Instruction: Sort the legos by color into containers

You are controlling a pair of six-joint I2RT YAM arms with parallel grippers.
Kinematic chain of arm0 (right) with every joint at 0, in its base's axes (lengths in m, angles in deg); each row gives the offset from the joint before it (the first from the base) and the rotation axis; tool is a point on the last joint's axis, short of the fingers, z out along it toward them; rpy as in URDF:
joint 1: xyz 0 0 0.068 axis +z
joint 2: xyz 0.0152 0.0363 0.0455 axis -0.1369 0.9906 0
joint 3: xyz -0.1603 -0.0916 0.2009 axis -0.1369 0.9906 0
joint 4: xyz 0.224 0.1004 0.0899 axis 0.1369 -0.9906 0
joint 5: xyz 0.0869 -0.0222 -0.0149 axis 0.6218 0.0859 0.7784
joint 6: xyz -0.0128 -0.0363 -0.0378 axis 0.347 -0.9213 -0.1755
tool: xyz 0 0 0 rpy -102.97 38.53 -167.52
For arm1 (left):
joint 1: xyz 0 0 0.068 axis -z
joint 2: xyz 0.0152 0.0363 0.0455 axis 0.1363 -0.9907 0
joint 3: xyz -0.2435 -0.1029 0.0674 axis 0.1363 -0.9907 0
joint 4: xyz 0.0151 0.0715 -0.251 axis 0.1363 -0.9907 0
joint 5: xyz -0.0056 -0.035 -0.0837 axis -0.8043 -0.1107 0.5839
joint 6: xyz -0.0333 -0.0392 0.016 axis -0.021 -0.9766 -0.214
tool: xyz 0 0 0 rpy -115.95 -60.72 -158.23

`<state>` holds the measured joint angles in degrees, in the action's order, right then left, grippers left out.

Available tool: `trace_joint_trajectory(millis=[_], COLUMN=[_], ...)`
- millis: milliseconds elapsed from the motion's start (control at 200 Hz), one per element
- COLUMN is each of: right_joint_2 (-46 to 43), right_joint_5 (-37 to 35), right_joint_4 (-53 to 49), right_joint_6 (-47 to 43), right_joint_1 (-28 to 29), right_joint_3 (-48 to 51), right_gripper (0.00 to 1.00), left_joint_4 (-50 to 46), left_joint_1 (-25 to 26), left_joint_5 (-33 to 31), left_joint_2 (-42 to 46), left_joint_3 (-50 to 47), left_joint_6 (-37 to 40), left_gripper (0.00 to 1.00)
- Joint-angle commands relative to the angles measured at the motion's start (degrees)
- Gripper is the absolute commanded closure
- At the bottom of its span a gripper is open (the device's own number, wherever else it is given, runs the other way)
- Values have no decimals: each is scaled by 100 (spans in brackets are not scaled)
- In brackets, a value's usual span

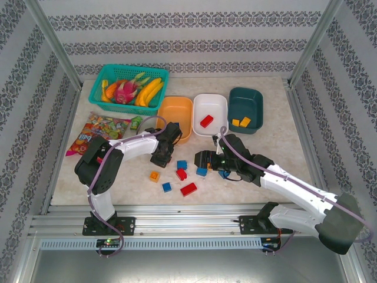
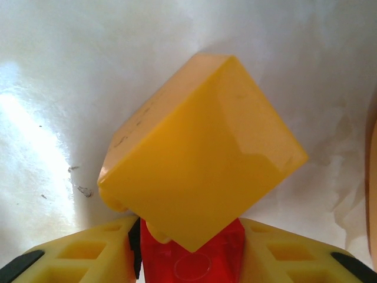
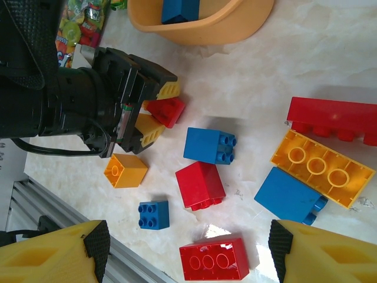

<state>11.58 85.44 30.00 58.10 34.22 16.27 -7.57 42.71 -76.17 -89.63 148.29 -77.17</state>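
Grip first: the left gripper (image 1: pixel 163 152) has its jaws narrow and pressed on either side of a small red brick (image 3: pixel 169 111), low at the table (image 1: pixel 283 141) and near the front edge of the orange tray (image 1: pixel 175 112). Its wrist view also shows red between the fingers. A large yellow block (image 2: pixel 200 147) looms close ahead of them there, and I cannot tell whether it is a second brick stuck to the red one or a loose one lying in front. The sorting reads plainly as things lie: a red piece (image 1: pixel 207 121) is in the white tray (image 1: pixel 215 105), yellow bricks (image 1: pixel 245 121) are in the teal tray (image 1: pixel 244 101), and a blue brick (image 3: pixel 179 9) is in the orange one. So the red brick belongs in the white tray. That tray lies away from the arm bases and to the right of the left gripper, one tray over from the orange tray directly beyond it. The carry should probably rise first, then run diagonally right past the orange tray's near corner. The right gripper (image 3: pixel 188 239) hangs wide and empty over the loose bricks (image 1: pixel 188 188) in mid-table. It is about as near the white tray, but with nothing in its jaws the delivery falls to the left arm.
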Motion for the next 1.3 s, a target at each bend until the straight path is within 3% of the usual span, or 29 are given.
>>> trace_joint_trajectory(millis=[0,140,215,260,654,899,1074,1299], right_joint_2=[36,100,112,104,-164,-483,-622,-433], right_joint_5=[2,27,25,12,-7,-70,-110,-208], right_joint_4=[143,165,165,156,177,99,-73,-284], right_joint_6=[76,73,76,74,-35,85,114,473], right_joint_1=[-60,-64,-63,-63,-210,-663,-1144,-1773], right_joint_3=[76,41,17,13,-223,-599,-917,-1144], right_gripper=[26,26,26,26,26,26,26,26], left_joint_4=[-222,-197,-244,-255,-651,-959,-1178,-1731], left_joint_1=[55,55,55,60,195,266,266,275], left_joint_5=[305,332,318,309,451,737,755,699], left_joint_2=[29,-115,-123,-96,375,520,244,-1049], left_joint_3=[-166,-38,0,7,402,1019,1927,4224], left_joint_6=[274,531,571,593,1185,1879,2785,4681], left_gripper=[54,55,71,74,75,75,76,76])
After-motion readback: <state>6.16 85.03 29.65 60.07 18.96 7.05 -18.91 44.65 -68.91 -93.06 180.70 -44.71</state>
